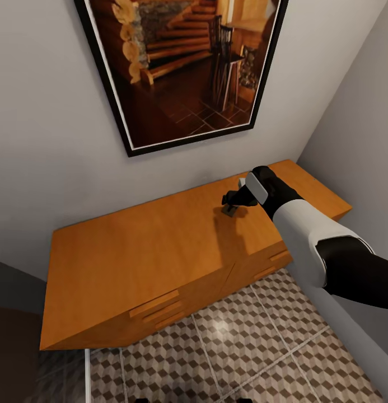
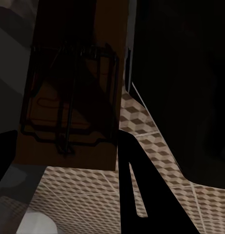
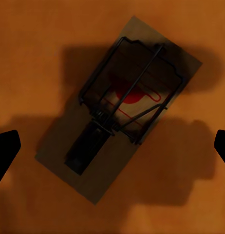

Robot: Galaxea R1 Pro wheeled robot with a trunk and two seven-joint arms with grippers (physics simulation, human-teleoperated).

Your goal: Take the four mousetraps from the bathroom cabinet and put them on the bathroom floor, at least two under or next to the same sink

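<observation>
One mousetrap lies on the cabinet between the spread right gripper fingertips.

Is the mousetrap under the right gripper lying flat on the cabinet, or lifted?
Lying flat. The mousetrap rests on the cabinet top; the right gripper is open, fingertips apart on either side.

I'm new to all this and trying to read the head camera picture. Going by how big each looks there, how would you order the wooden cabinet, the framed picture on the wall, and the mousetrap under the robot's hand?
1. Cabinet, largest, though nearer the camera.
2. Framed picture, cut off at the top.
3. Mousetrap, a tiny dark patch beneath the right hand.
</observation>
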